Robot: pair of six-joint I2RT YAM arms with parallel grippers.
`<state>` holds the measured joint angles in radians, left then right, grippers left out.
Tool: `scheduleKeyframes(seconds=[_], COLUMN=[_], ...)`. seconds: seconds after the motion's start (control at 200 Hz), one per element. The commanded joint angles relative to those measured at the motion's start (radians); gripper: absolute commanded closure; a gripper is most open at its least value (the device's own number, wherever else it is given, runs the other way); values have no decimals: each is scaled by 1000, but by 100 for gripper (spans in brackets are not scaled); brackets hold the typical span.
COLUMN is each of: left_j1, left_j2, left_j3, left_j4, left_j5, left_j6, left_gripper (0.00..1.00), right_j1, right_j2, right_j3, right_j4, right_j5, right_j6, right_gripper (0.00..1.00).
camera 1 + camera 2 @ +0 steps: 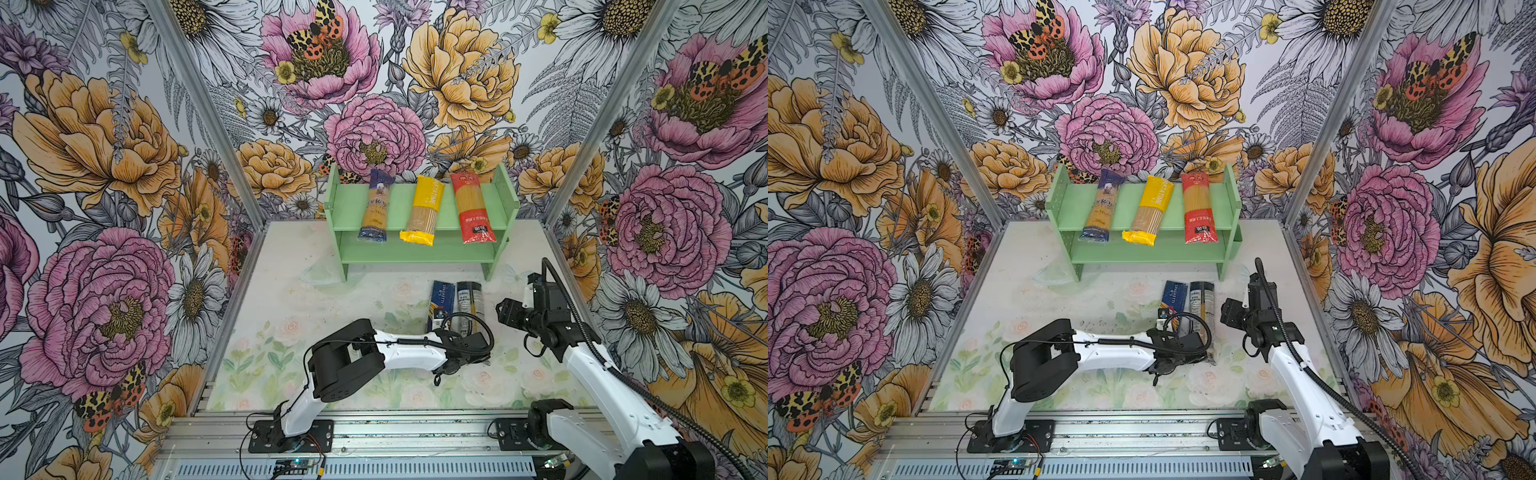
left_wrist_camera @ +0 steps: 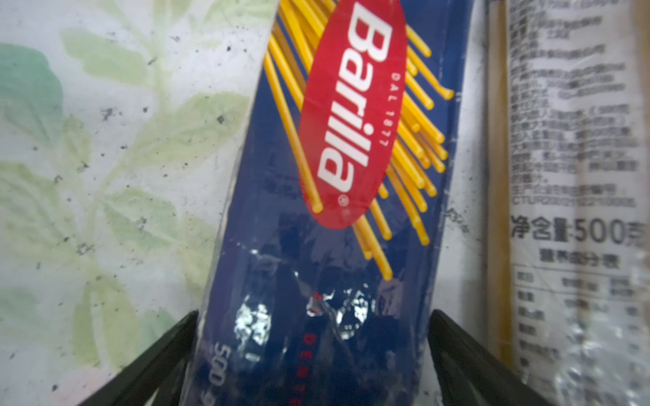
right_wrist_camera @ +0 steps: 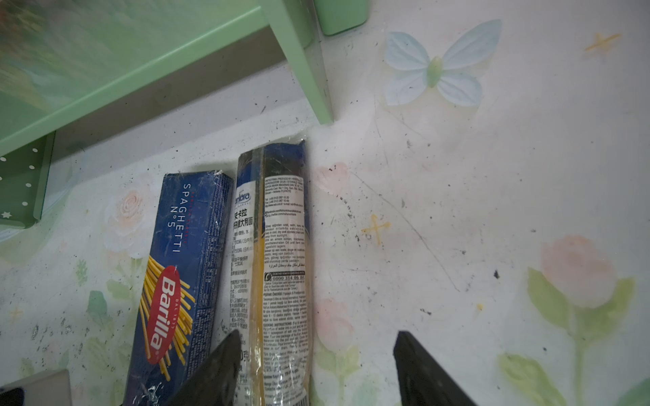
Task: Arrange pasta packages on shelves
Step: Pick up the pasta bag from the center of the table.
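A pale green rack with two shelves stands at the back of the counter. Three spaghetti packets lie on its top shelf, side by side with gaps between them. From left to right they are the clear packet with blue ends, the yellow packet and the red packet. The near end of each one sticks out over the front edge of the shelf.

Two more packets lie flat on the counter in front of the right half of the rack. The dark blue Barilla packet is on the left. The clear packet with the white label is right next to it.

The left arm reaches across low to the near end of the Barilla packet. In the left wrist view its jaws are spread wide, one on each side of that packet. The packet rests on the counter.

The right arm is up off the counter, to the right of both packets. In the right wrist view the right jaws are apart and nothing is between them.
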<state>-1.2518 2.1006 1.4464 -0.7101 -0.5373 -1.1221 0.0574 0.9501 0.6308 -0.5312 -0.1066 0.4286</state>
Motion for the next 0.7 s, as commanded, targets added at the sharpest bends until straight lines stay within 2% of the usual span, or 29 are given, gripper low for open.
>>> scheduleKeyframes(seconds=[0.0,0.345,0.596,0.696], left_j1=[5,-6,15,16], left_j2=[15,-44,-5,5], left_j3=[9,-125,-106,-93], left_j4=[-9,-6,-5,-4], left_j5=[-1,0,30,9], left_j6=[66,29,104,136], left_gripper=[1,1,1,2], right_j1=[-7,-8,-10,-9], right_j2=[-19,-9,-15,-17], right_j3=[-8,-5,-8,-8], right_j4=[22,22,21,22], right_j5=[-5,-2,-3,-4], right_j6=[12,9,9,8], right_gripper=[29,29,29,29])
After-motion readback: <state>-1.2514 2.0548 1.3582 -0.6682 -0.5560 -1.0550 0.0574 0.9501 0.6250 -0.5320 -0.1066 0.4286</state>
